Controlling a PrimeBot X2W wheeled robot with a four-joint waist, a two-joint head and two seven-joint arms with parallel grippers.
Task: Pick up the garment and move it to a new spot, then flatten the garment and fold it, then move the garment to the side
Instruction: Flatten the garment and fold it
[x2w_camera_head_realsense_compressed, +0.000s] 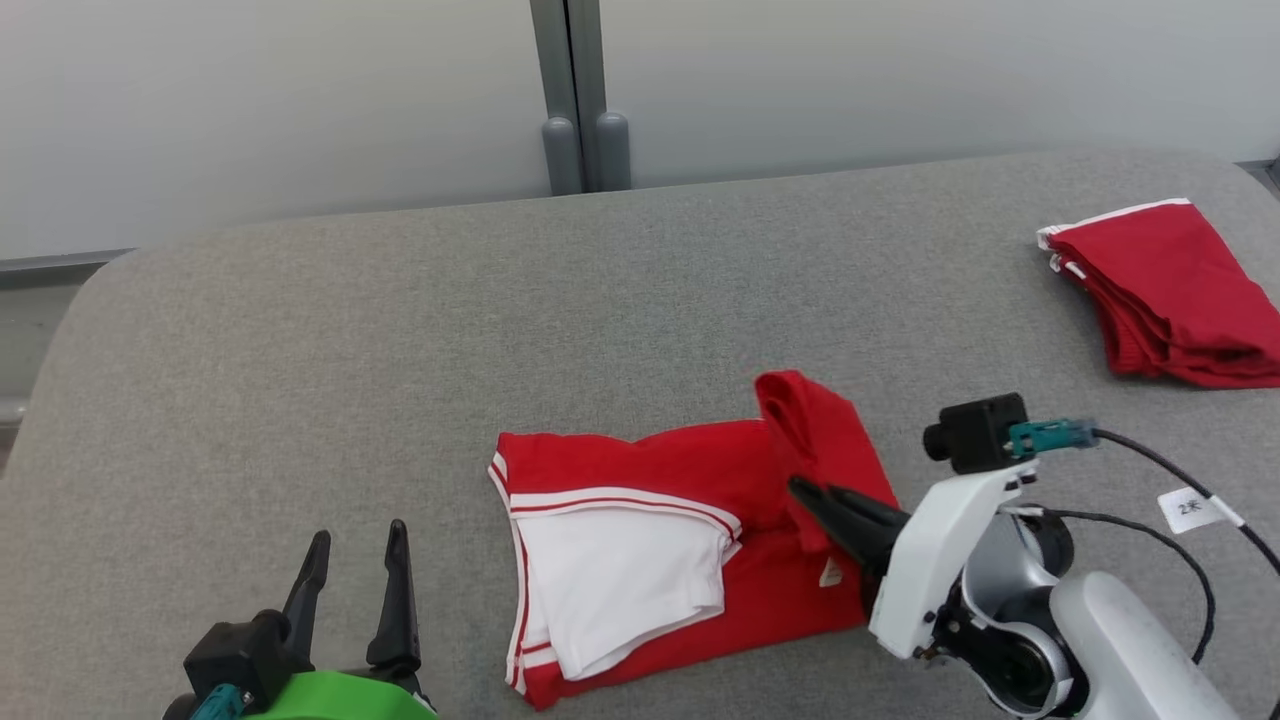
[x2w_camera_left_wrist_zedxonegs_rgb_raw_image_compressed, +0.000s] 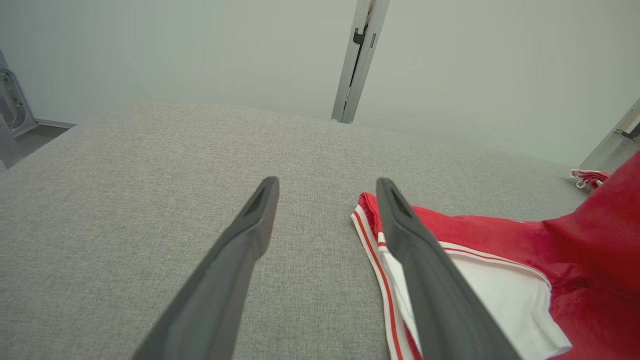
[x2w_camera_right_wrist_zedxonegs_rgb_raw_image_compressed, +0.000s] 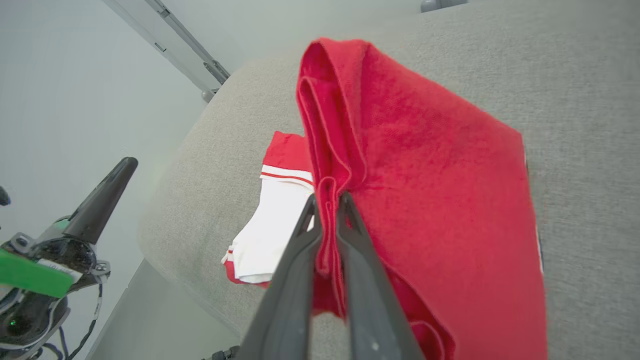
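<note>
The right pincer (x2w_camera_head_realsense_compressed: 808, 494) is clamped shut on a raised fold of the red garment (x2w_camera_head_realsense_compressed: 680, 460). In the right wrist view its two dark fingers (x2w_camera_right_wrist_zedxonegs_rgb_raw_image_compressed: 300, 260) press together with a ridge of red cloth (x2w_camera_right_wrist_zedxonegs_rgb_raw_image_compressed: 425, 175) pinched between their tips. That part of the cloth stands up off the surface in a loose peak. The rest of the garment lies flat near the front edge of the table (x2w_camera_head_realsense_compressed: 300, 350), roughly at its middle. It is red with a white panel edged in red and white stripes toward the robot's left.

The left pincer (x2w_camera_head_realsense_compressed: 358, 535) hangs wide open and empty at the lower left, fingers apart and pointing away from the robot. It is near the garment's striped edge but apart from it. In the left wrist view one finger (x2w_camera_left_wrist_zedxonegs_rgb_raw_image_compressed: 420, 260) crosses in front of the white panel (x2w_camera_left_wrist_zedxonegs_rgb_raw_image_compressed: 500, 280).

A black camera (x2w_camera_head_realsense_compressed: 975, 432) sits on the right wrist, and a dark cable with a white tag (x2w_camera_head_realsense_compressed: 1190, 508) trails from it.

A second red garment (x2w_camera_head_realsense_compressed: 1170, 290), folded, with white trim, lies at the table's far right, well apart from the first.

The table is covered in grey woven fabric and has rounded corners. Behind it stands a pale wall (x2w_camera_head_realsense_compressed: 300, 100) of smooth panels, joined by a grey upright post (x2w_camera_head_realsense_compressed: 575, 90).
</note>
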